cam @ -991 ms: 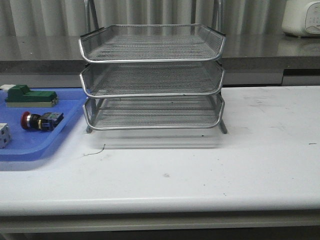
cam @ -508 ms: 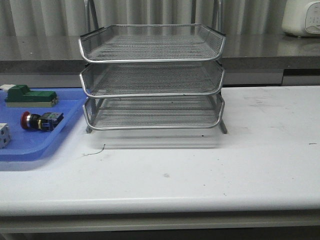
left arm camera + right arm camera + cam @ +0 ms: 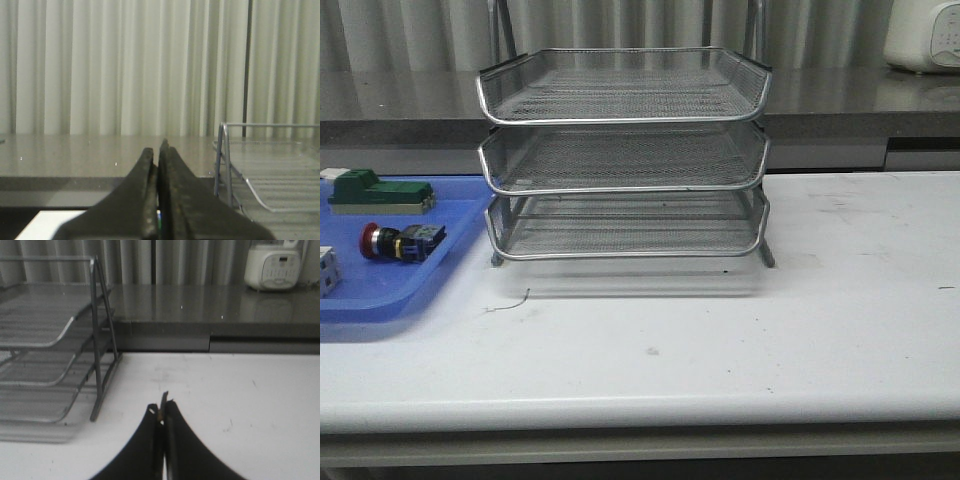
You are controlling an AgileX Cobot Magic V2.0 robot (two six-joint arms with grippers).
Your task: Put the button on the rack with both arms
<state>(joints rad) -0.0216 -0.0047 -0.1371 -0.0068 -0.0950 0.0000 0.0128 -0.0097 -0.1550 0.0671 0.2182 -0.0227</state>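
Note:
The button (image 3: 400, 242), with its red head, black body and blue-yellow end, lies on its side in the blue tray (image 3: 390, 290) at the left of the front view. The three-tier wire rack (image 3: 625, 150) stands at the table's middle back; it also shows in the left wrist view (image 3: 260, 170) and the right wrist view (image 3: 55, 360). Neither arm shows in the front view. My left gripper (image 3: 159, 150) is shut and empty, held level with the rack's top tier. My right gripper (image 3: 162, 410) is shut and empty above the white table, beside the rack.
The blue tray also holds a green rectangular block (image 3: 380, 193) and a white cube (image 3: 326, 270). A small dark wire scrap (image 3: 510, 303) lies on the table in front of the rack. A white appliance (image 3: 925, 35) stands on the grey counter behind.

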